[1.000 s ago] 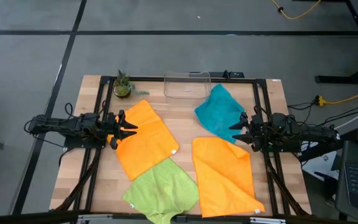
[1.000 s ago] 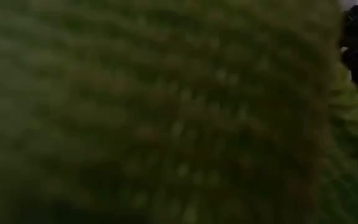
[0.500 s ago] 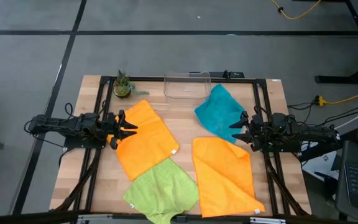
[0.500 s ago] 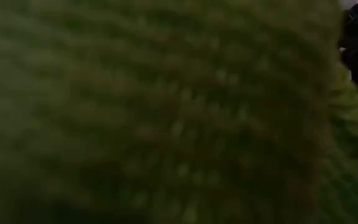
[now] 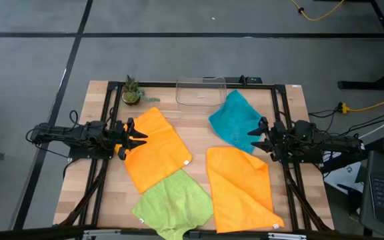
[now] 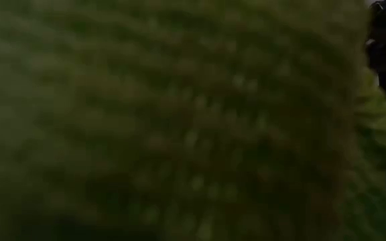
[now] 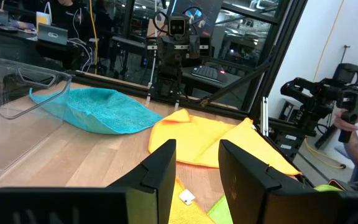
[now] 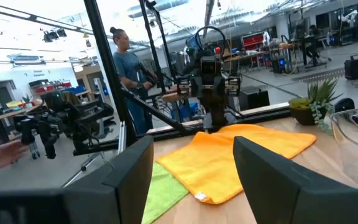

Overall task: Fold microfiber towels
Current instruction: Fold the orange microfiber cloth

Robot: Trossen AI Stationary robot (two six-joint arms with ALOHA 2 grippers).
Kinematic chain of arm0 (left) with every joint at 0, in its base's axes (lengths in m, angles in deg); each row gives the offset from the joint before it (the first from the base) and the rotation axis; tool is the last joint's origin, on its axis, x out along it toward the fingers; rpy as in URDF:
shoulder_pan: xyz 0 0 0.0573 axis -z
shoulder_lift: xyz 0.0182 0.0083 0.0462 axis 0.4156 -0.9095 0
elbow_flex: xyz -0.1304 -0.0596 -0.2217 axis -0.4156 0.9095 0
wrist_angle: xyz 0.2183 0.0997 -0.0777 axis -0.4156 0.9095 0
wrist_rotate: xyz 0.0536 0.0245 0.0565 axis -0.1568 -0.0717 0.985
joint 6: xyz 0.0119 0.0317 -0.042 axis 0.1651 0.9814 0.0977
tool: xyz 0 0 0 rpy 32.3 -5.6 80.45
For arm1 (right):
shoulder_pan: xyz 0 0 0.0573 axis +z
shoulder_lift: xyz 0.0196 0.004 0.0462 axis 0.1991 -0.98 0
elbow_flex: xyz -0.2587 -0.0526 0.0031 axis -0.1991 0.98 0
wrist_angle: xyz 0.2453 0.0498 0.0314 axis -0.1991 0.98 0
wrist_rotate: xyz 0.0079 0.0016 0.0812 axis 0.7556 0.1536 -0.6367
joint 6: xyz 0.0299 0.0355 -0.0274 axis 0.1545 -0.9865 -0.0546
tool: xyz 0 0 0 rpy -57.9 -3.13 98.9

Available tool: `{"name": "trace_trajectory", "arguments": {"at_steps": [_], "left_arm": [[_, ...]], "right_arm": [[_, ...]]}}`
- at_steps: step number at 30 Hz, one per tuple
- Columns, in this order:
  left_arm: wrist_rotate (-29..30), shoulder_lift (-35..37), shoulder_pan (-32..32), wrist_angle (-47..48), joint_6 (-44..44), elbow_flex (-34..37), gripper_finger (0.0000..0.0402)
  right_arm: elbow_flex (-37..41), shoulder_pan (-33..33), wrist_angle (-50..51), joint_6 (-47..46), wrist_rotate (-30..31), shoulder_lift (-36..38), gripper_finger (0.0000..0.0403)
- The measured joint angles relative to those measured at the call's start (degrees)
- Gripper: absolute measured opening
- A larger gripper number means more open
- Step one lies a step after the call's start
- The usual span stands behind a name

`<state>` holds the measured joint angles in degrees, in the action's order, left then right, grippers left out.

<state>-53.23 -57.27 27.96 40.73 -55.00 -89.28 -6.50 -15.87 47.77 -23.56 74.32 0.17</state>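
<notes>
No towel is folded yet; all four lie flat. Orange towel [image 5: 153, 148] at 9 o'clock, teal towel [image 5: 235, 121] at 1, second orange [image 5: 240, 187] at 4, green towel [image 5: 174, 207] at 6. Left gripper [image 5: 139, 139] and right gripper [image 5: 253, 142] are open, empty. The wrist views and the high view show the jaw gaps; green cloth blocks the low view.

A blurred lime green towel [image 6: 179, 120], probably, fills the whole low view.

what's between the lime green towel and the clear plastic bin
In the high view, only bare wooden tabletop lies between the lime green microfiber towel and the clear plastic bin, flanked by two orange towels.
</notes>
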Motion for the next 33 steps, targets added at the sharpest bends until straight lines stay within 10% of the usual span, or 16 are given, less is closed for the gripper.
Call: {"name": "trace_trajectory", "arguments": {"at_steps": [24,33], "left_arm": [[2.3,0.0,0.0,-0.3,-4.6,0.0,0.0113],[8.9,0.0,0.0,-1.6,0.0,0.0,0.0113]], "right_arm": [[0.0,0.0,1.4,-9.2,11.5,-0.4,0.0225],[-3.4,0.0,-1.5,-10.7,14.1,-12.1,0.0225]]}}
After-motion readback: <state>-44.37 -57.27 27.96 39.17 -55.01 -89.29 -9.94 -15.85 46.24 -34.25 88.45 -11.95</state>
